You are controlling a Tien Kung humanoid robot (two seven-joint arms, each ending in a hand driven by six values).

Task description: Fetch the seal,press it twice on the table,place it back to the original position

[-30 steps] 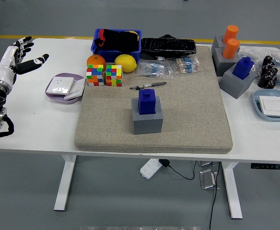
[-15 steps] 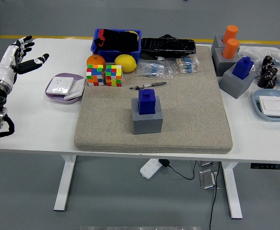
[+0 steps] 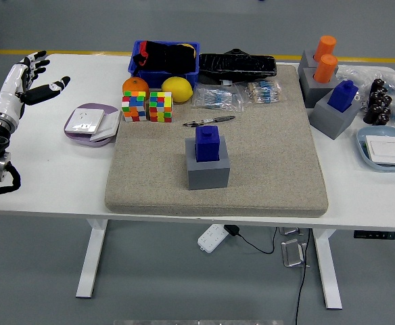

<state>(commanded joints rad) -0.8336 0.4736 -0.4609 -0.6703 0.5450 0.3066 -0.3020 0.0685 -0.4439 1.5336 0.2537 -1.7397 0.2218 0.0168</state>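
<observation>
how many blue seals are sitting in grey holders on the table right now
2. One blue seal stands in its grey holder at the mat's centre. The other blue seal is in a grey holder at the far right, beside the orange ones.

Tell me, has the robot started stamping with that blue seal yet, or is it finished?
The pictures cannot say whether it has not started or has finished. The blue seal sits in its grey holder on the mat, untouched. The left hand hovers open at the table's far left, holding nothing. If unstarted, fetching, both presses and the return remain.
</observation>
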